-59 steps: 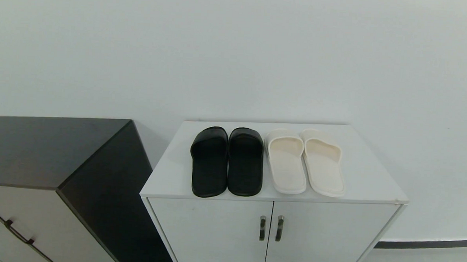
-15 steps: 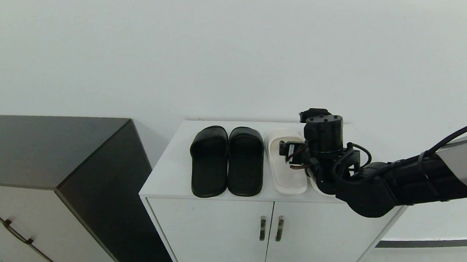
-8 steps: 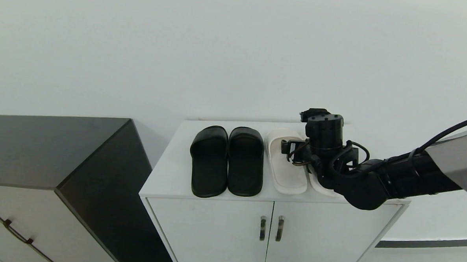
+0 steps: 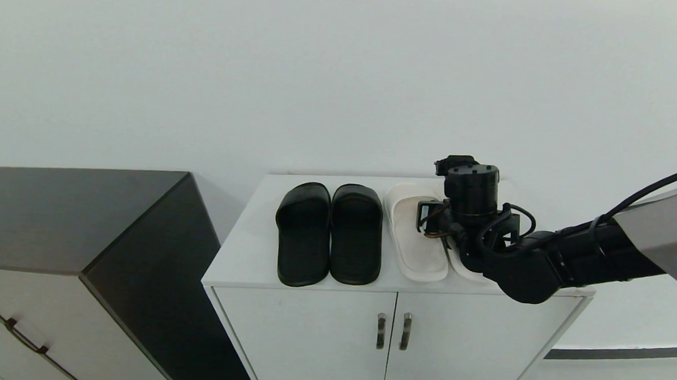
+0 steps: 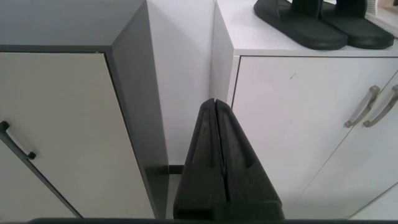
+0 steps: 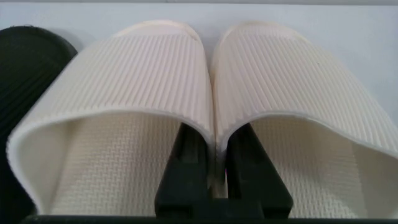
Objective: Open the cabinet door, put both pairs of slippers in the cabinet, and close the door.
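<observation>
The right tool (image 6: 214, 149) gripped the cream slippers (image 6: 149, 74) by their touching inner straps; the left tool (image 5: 215, 111) was closed, empty.

No readable text or numbers, none on white slippers (image 6: 143, 74), black slippers (image 4: 305, 237), cabinet (image 4: 309, 337)

Top, left margin: bare strip of the white two-door cabinet (image 4: 244, 254) runs between its left edge and the pair of black rubber slide slippers (image 4: 308, 240).
Top, middle: black pair lies just beside the pair of cream ribbed rubber slide slippers (image 4: 413, 244), with only a thin slit between them.
Top, rear: narrow bare strip before the plain white wall (image 4: 343, 87).
Top, right: black right arm (image 4: 569, 260) crosses the front corner.
Cream pair: right gripper (image 6: 214, 149) has one finger under each strap, with the inner walls pinched between.
Door front: doors shut; two grey metal bar handles (image 4: 405, 330) flank the centre seam.
Side slot: narrow gap beside the dark grey cabinet (image 4: 74, 218); left gripper (image 5: 216, 109), fingers pressed together, sits low before it.
</observation>
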Tool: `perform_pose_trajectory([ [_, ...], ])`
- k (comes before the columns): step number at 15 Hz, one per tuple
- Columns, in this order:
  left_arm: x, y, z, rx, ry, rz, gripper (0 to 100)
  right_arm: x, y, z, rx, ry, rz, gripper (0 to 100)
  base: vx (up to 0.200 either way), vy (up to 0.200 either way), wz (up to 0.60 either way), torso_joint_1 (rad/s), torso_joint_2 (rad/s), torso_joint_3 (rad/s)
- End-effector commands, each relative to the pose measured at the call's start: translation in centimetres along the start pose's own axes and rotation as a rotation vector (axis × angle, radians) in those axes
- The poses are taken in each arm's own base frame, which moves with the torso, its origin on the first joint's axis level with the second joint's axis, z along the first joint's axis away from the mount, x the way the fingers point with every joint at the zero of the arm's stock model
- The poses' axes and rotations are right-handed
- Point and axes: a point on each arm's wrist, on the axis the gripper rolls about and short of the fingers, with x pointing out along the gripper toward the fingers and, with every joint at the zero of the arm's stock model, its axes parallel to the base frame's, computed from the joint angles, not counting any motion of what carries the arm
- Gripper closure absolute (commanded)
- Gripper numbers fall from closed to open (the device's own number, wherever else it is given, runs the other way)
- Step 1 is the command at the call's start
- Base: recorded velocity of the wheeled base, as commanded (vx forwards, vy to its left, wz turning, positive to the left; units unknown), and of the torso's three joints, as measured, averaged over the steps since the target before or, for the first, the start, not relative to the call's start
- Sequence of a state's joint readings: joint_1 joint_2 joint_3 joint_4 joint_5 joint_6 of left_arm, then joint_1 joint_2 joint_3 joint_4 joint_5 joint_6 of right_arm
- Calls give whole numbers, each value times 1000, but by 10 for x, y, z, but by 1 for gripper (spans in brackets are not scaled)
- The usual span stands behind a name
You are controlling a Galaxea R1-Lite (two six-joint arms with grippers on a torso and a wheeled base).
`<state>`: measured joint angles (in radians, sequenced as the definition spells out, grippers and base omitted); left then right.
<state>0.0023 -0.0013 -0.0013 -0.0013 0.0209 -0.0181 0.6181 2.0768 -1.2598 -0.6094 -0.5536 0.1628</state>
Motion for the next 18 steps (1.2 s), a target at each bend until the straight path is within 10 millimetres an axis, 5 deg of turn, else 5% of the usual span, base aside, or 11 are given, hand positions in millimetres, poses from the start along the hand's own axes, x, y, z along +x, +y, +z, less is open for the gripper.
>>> perform_pose_trajectory([
  [1,0,0,0,0,1,1,100,-4,-1,4,-2,-17,4,100,0,0,0,0,0,0],
  [4,0,0,0,1,1,0,100,-22,-5,26,-12,-63,19,100,0,0,0,0,0,0],
  [8,0,0,0,1,1,1,100,-77,-10,46,-58,-85,117,100,0,0,0,0,0,0],
  [12,0,0,0,1,2,0,100,-122,-6,45,-100,-41,246,100,0,0,0,0,0,0],
  [14,0,0,0,1,1,0,100,-161,-8,42,-113,-29,412,100,0,0,0,0,0,0],
  [18,0,0,0,3,1,0,100,-190,-24,19,-116,114,624,100,0,0,0,0,0,0],
])
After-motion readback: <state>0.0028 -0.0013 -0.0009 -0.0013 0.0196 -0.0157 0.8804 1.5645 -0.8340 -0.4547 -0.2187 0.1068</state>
